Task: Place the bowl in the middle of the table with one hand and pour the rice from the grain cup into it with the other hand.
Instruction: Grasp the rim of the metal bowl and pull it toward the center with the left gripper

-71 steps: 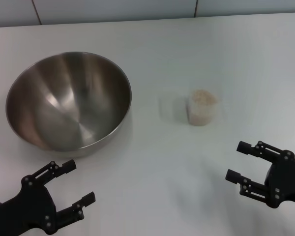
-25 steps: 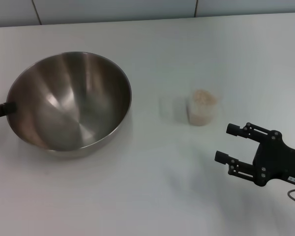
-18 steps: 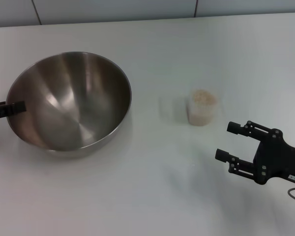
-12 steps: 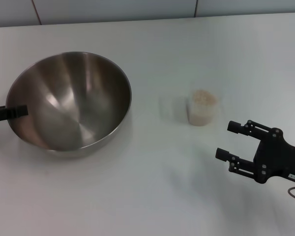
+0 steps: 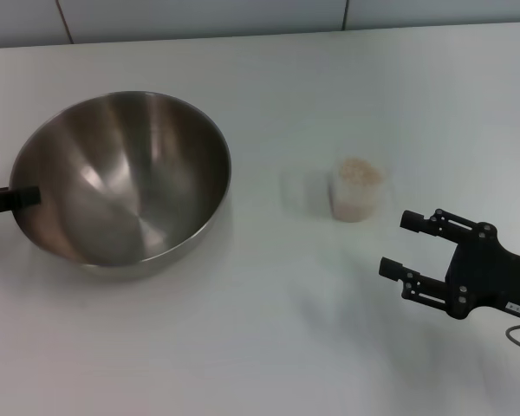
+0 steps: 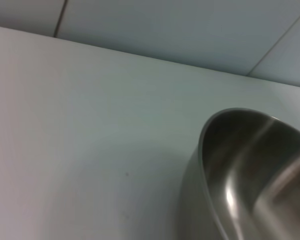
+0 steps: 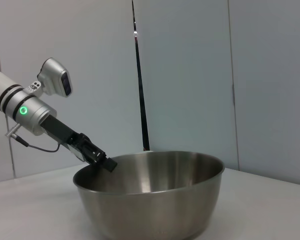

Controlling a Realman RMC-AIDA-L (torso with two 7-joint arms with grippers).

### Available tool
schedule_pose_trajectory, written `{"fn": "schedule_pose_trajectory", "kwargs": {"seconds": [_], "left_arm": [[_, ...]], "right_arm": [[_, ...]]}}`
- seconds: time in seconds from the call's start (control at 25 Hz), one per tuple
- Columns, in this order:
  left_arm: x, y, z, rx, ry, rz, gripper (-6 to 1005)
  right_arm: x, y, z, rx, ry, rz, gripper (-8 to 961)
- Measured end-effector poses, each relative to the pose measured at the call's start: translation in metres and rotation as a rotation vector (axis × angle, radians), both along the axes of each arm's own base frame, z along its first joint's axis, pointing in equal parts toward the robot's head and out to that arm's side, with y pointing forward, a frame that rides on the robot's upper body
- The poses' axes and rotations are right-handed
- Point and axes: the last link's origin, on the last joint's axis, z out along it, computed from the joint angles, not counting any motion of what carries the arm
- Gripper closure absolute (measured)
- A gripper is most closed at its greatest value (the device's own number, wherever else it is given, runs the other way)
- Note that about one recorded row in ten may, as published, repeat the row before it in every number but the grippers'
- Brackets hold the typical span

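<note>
Spreading white across the whole head view, the table [image 5: 286,347] carries everything. Its biggest load is the bowl [image 5: 121,178], which sits on the robot's left half, upright, with nothing inside its shiny steel; the left wrist view catches only part of its rim and wall [image 6: 250,170], and the right wrist view shows it side-on [image 7: 150,197]. Next in size is the right gripper [image 5: 403,245], low on the robot's right, its two black fingers spread wide apart with nothing between them, pointing toward the cup and a little short of it. The left gripper [image 5: 16,198] shows only as a black tip at the bowl's left rim; from the right wrist view it [image 7: 102,161] reaches down onto that rim, but whether it has closed on the metal cannot be told. The cup [image 5: 357,192] stands upright right of the bowl and well apart from it, filled with rice [image 5: 357,171].
</note>
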Motion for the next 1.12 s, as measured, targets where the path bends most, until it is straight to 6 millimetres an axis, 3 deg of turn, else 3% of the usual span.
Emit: {"fn": "schedule_pose_trajectory", "kwargs": {"seconds": [0.08, 0.48, 0.92, 1.12], "left_arm": [[0.001, 0.000, 0.001, 0.002, 0.005, -0.002, 318], [0.003, 0.002, 0.001, 0.001, 0.008, -0.008, 770], [0.007, 0.005, 0.004, 0.004, 0.043, -0.040, 939], [0.011, 0.007, 0.002, -0.011, 0.067, -0.072, 944]], "right_arm": [[0.000, 0.000, 0.000, 0.000, -0.001, 0.000, 240], [-0.001, 0.003, 0.001, 0.005, -0.002, 0.002, 242], [0.000, 0.003, 0.000, 0.007, -0.007, -0.004, 240], [-0.001, 0.005, -0.001, 0.006, -0.005, 0.000, 241]]}}
